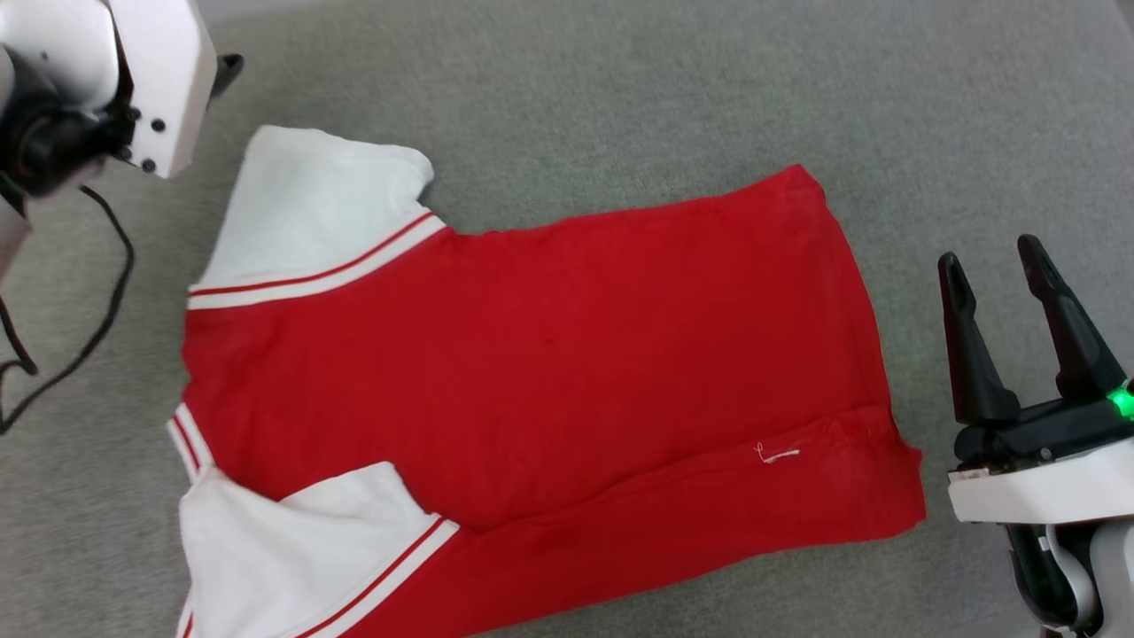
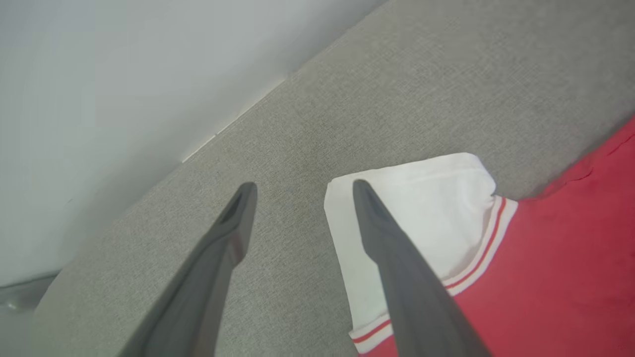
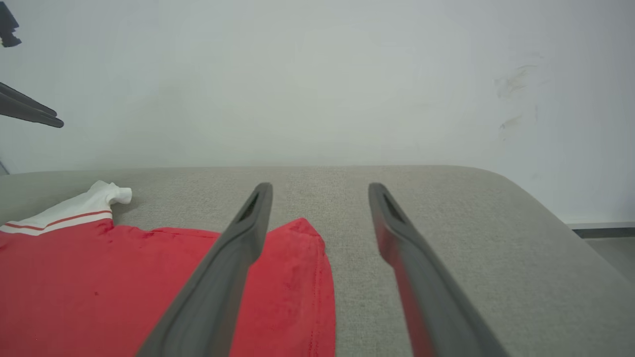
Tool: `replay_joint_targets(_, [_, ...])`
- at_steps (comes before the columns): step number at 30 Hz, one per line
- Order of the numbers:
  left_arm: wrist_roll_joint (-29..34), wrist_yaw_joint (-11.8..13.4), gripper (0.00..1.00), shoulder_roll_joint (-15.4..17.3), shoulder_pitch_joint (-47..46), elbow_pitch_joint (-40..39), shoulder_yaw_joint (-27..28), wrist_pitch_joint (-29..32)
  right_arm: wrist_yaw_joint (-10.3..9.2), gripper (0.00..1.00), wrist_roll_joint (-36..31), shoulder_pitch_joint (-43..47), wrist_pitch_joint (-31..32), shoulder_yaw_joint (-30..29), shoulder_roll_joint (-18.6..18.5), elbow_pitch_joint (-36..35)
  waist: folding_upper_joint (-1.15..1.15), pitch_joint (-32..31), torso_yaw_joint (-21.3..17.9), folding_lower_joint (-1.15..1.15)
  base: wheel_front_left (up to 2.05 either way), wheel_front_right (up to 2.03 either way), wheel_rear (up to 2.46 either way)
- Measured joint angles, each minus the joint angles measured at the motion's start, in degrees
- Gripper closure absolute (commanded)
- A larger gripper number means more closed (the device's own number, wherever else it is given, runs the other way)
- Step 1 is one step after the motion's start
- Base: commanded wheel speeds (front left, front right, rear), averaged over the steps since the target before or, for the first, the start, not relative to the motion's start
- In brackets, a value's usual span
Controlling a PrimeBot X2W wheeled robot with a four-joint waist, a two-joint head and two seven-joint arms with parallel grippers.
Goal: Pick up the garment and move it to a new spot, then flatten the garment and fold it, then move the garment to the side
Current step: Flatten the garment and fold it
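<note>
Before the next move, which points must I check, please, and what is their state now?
1. The left fingers open and empty: ok.
2. The right fingers open and empty: ok.
3. The red jersey T-shirt with white sleeves spread on the grey fabric surface: ok.
4. Its near long edge smooth: not ok, a crease runs along it.
5. The black cable apart from the shirt: ok.

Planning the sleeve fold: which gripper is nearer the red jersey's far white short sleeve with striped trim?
Left. The left gripper, open, is at the outer edge of that white sleeve; the right gripper, open, sits beyond the red hem at the opposite end.
</note>
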Motion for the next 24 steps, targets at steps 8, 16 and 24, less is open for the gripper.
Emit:
replay_joint_targets(8, [-1.32, -1.13, 0.0, 1.35, -4.9, -0.13, -3.5, 16.5, 0.0, 0.0, -1.49, -2.43, 0.31, 1.29, 0.89, -1.11, 0.0, 6.6, -2.98, 0.0, 0.0, 0.0, 0.0])
replay_joint_targets(16, [-1.31, -1.4, 0.0, 2.52, -5.78, -0.58, -4.68, 20.14, 0.0, 0.0, -1.79, -4.46, -0.11, 2.9, 0.78, 0.6, 0.0, 11.26, -5.29, 0.0, 0.0, 0.0, 0.0])
replay_joint_targets(24, [-1.43, -2.21, 1.0, 2.8, -5.88, -1.65, -5.91, 20.43, 0.0, 0.0, -1.77, -5.67, -0.59, 3.44, 0.37, 2.76, 0.0, 11.04, -5.12, 0.0, 0.0, 0.0, 0.0])
